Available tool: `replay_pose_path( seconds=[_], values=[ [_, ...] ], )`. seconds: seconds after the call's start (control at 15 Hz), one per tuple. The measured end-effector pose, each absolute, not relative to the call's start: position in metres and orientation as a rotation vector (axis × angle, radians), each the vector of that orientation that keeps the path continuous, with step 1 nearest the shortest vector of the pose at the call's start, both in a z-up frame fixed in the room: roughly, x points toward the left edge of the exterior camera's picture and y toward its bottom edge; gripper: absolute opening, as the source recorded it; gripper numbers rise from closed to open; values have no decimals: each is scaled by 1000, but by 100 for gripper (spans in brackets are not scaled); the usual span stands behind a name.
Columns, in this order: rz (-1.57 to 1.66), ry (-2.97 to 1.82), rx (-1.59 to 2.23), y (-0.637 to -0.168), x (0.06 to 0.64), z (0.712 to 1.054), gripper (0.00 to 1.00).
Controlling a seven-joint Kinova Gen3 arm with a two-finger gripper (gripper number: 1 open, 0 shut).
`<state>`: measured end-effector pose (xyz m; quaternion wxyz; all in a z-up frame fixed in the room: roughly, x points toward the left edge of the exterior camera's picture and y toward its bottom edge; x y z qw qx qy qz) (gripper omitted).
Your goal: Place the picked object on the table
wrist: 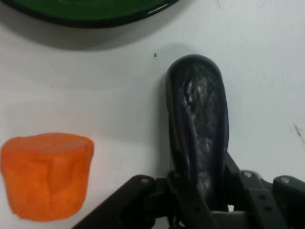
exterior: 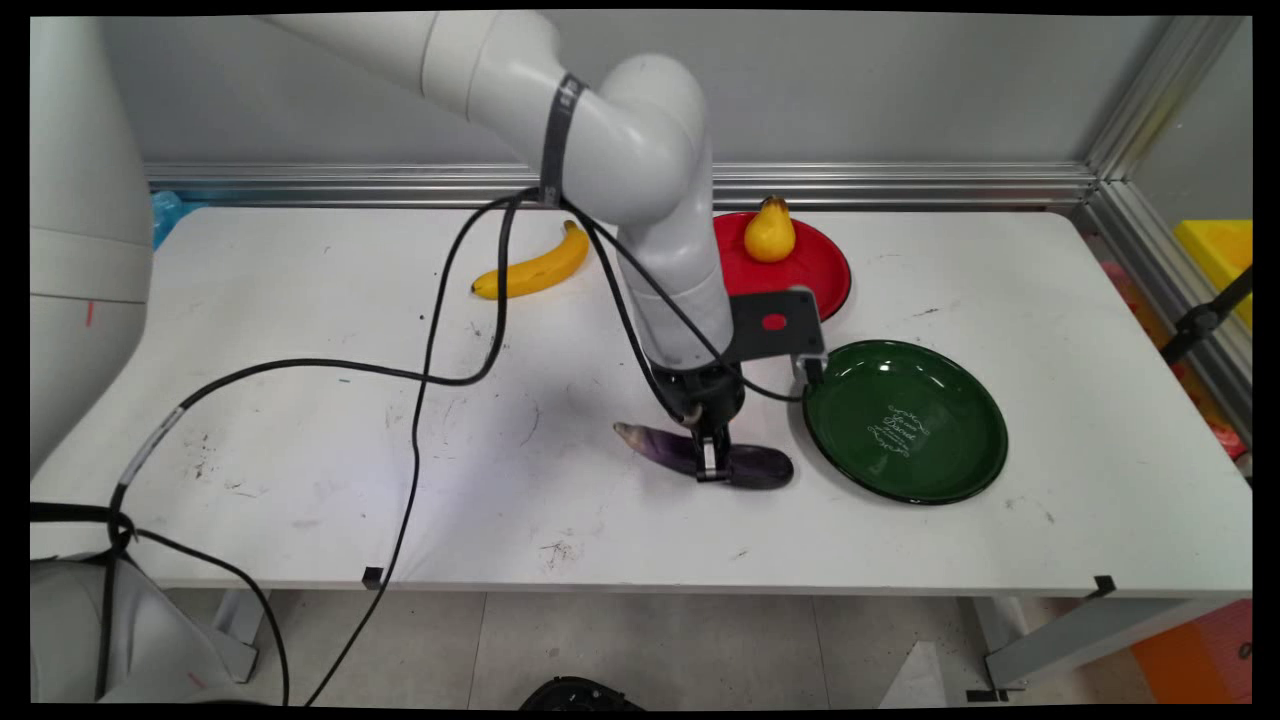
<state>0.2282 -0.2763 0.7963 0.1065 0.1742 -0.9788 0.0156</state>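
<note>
Nearest the main camera, the white table's (exterior: 300, 520) front edge carries two small black clips (exterior: 372, 577), and black cables (exterior: 420, 400) droop across its left half. Just behind, the black gripper (exterior: 710, 462) stands straight down on a purple eggplant (exterior: 745, 465) that lies on the table, its two fingers clamped on the fruit's middle; the gripper's body covers that middle part, so only the pale stem end and the dark rounded end show. From the hand view the eggplant (wrist: 200, 119) runs up between the fingers (wrist: 178, 191), and an orange chunk (wrist: 45, 176) sits on the table beside it; the main view hides this chunk behind the arm. A green plate (exterior: 975, 470) lies just right of the eggplant, its far-left rim cut by the black camera mount (exterior: 775, 325). Farther back, a red plate (exterior: 825, 270), partly hidden by the arm, holds a yellow pear (exterior: 769, 232). A banana (exterior: 535, 267) lies well apart to the left.
</note>
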Motion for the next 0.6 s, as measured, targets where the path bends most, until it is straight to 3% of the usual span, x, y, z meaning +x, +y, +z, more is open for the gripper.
replay_pose_path(
  seconds=[0.13, 0.2, 0.6],
  values=[
    [36, -2876, 507, -277, 227, 788, 0],
    [32, -2871, 503, -277, 227, 784, 100],
    [53, -2862, 494, -277, 233, 779, 100]
  ],
)
